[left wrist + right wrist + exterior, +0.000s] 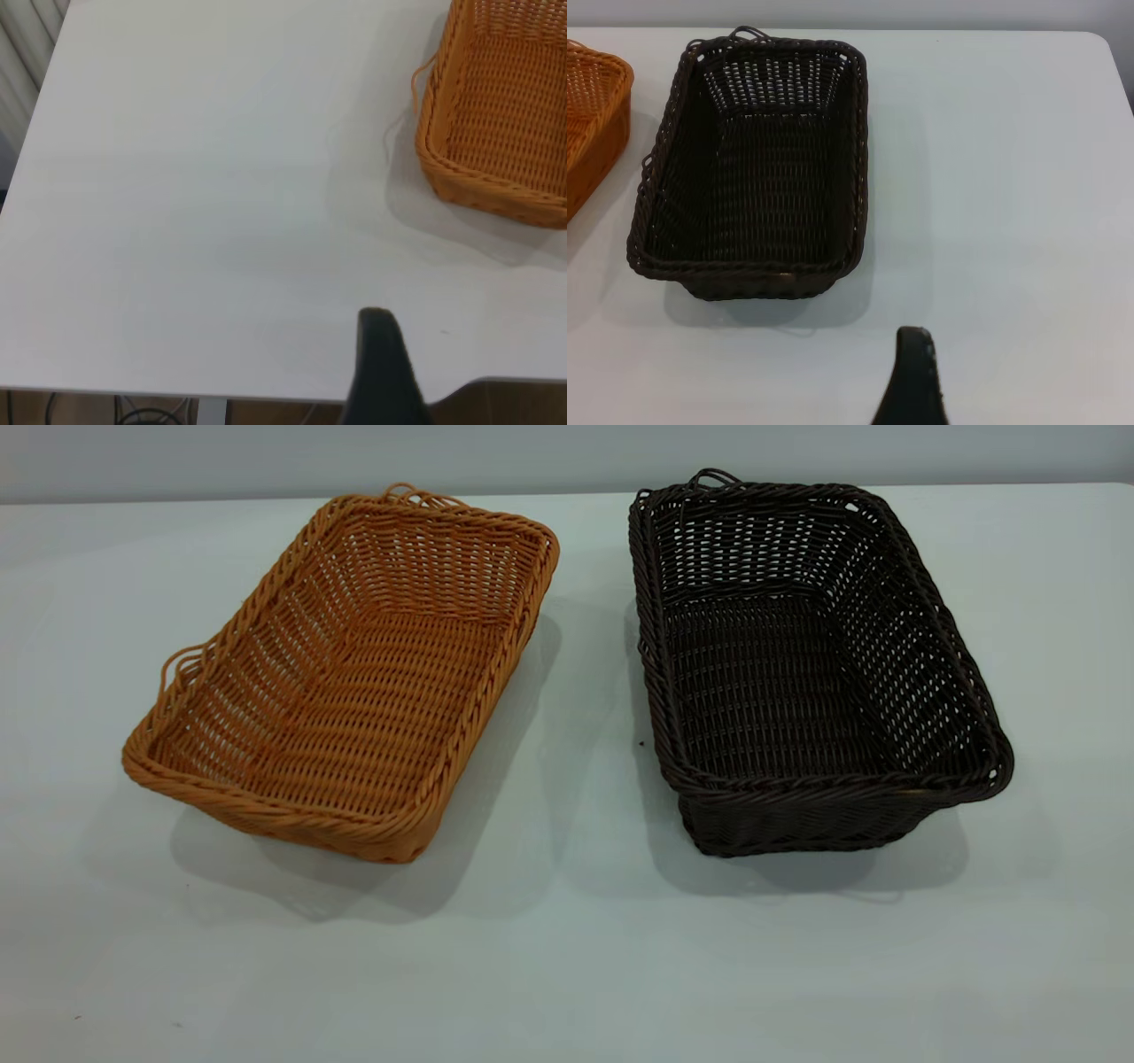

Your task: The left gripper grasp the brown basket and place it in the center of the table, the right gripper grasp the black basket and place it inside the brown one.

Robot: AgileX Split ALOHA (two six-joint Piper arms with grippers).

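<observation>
The brown basket [354,682] stands on the white table [567,957] at the left, turned at an angle; one corner of it shows in the left wrist view [496,115]. The black basket [797,664] stands upright at the right, a gap apart, and shows whole in the right wrist view [757,168]. Both are empty. My left gripper [439,354] hovers near the table's front edge, well short of the brown basket; one finger [381,363] shows, with nothing against it. My right gripper [967,359] hangs above bare table short of the black basket; one finger [914,381] shows.
The table's left edge [35,124] and front edge [177,391] show in the left wrist view, with cables below. Its right edge [1114,71] shows in the right wrist view. Neither arm shows in the exterior view.
</observation>
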